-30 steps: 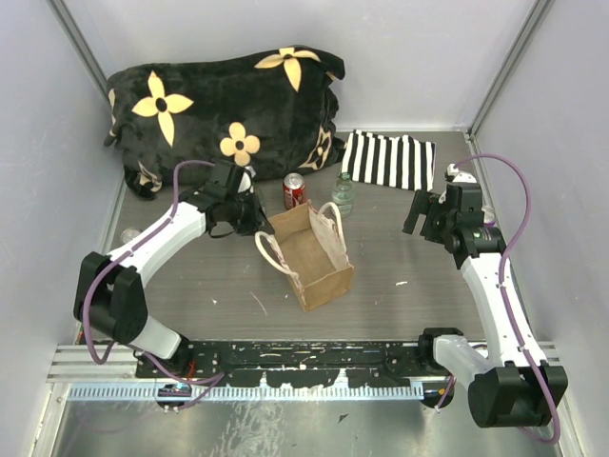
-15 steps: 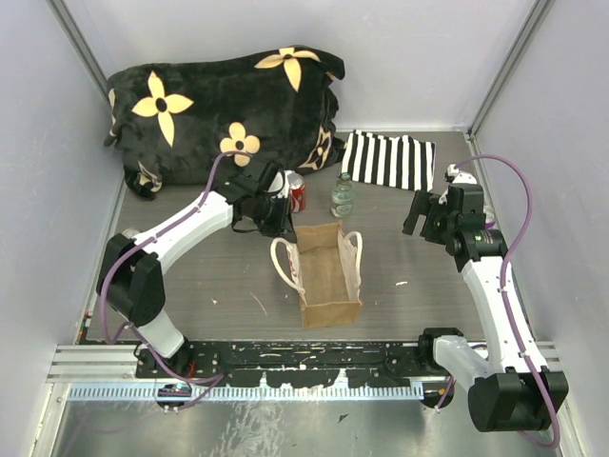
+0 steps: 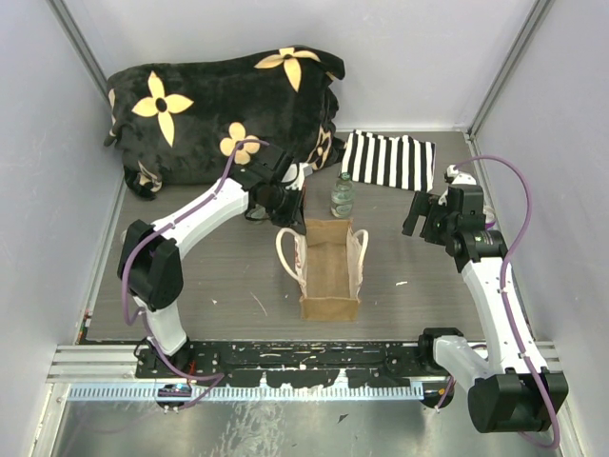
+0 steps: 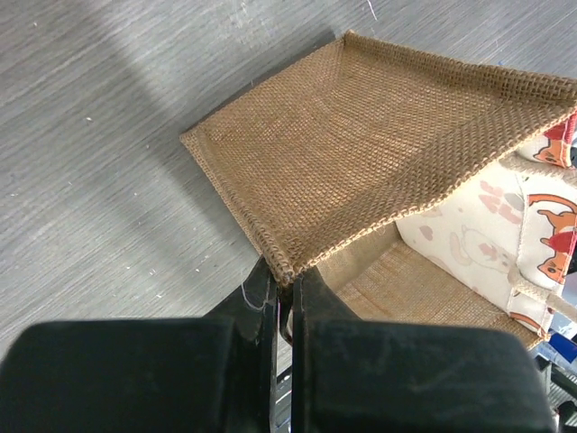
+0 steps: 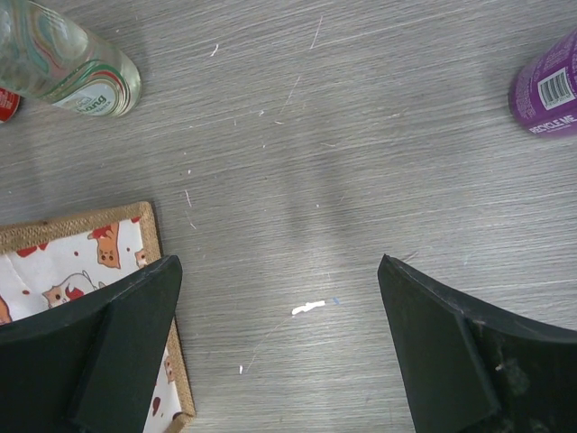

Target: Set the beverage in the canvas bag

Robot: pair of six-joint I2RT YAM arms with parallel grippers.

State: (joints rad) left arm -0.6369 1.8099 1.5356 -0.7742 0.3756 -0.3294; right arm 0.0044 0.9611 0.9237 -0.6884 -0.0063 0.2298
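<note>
Left gripper (image 4: 284, 298), clamped on the canvas bag's (image 3: 330, 271) far rim, has swung it square, seemingly ready for loading; right gripper (image 5: 277, 271) gapes empty.

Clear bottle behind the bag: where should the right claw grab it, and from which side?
Probably its round body below the cap, from its right. The clear bottle stands upright; the canvas bag sits close in front, the left arm crowds its left, and the open right claw is on its right.
</note>
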